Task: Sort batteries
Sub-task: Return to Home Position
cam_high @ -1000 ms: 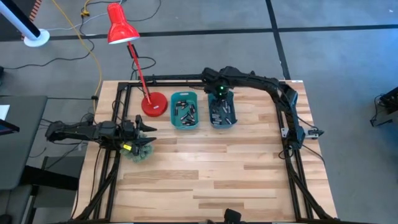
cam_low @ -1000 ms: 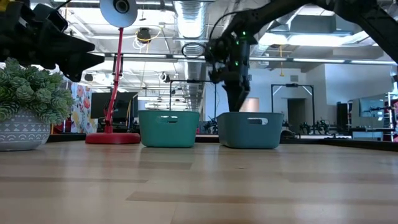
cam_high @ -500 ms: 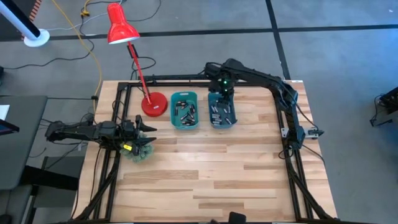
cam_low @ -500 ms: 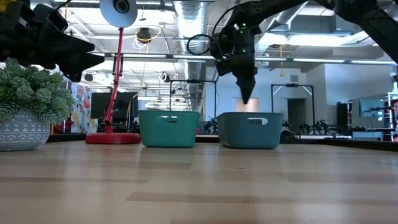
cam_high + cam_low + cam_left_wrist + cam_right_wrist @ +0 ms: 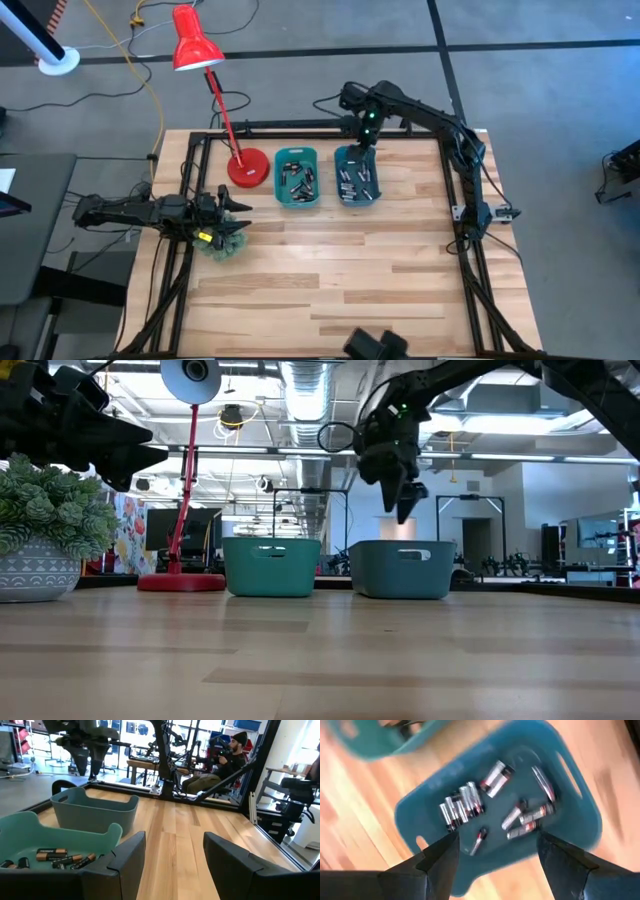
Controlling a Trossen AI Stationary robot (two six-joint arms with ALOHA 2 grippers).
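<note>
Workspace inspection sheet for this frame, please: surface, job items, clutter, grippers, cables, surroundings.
Surface: wooden table, light planks.
Job's things: batteries lie in the teal bin and in the blue bin.
Clutter: red lamp; potted plant.
Grippers: left gripper open, above the plant; right gripper open, above the blue bin.
Cables: yellow cable on the floor.
Surroundings: seated person beyond the table.

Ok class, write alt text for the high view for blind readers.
A teal plastic bin and a blue plastic bin, holding cylindrical batteries, sit side by side on a wooden table. The right gripper hangs above the blue bin; the left gripper rests near a green spiky plant.
</note>
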